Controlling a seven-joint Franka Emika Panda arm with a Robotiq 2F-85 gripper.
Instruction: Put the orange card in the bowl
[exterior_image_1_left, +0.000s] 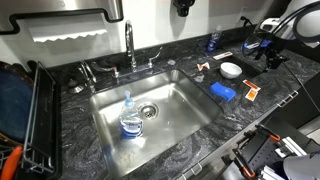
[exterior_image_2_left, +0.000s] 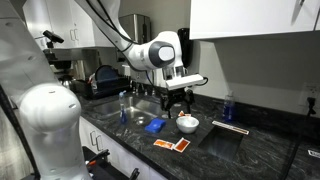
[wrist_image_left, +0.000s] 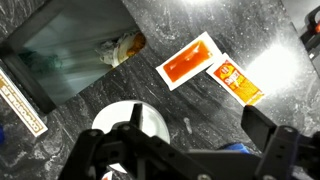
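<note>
Gripper (wrist_image_left: 190, 140): fingers (wrist_image_left: 268, 135) are standing wide apart with nothing held. I am hovering it over the counter (wrist_image_left: 260, 25).

The bowl (wrist_image_left: 120, 118) is sitting almost under the hand, on the left-finger side, partly hidden by the gripper body. In an exterior view the blue block (exterior_image_1_left: 222, 91) is lying near the bowl.

The orange card (wrist_image_left: 188, 62) is lying flat on the counter ahead of the fingertips, out of the bowl, so the pick is not yet done. Its long axis is running on a slant to the line between my fingers. The near short end is pointing back toward the bowl and the far end is pointing away, off to the right-finger side.

A second orange card (wrist_image_left: 238, 82) is lying just beside its far corner. I cannot tell whether they are touching.

Farther out: the trash opening in the counter, with rubbish lying in it.

What I am judging could go wrong:
- The card is thin and flat on stone, so the fingers may skid over it or push it along instead of pinching.
- Closing without turning the wrist would catch it corner to corner and spin it.
- The neighbouring card may come up with it, or get grabbed instead.
- Coming down this close to the bowl risks knocking it.
</note>
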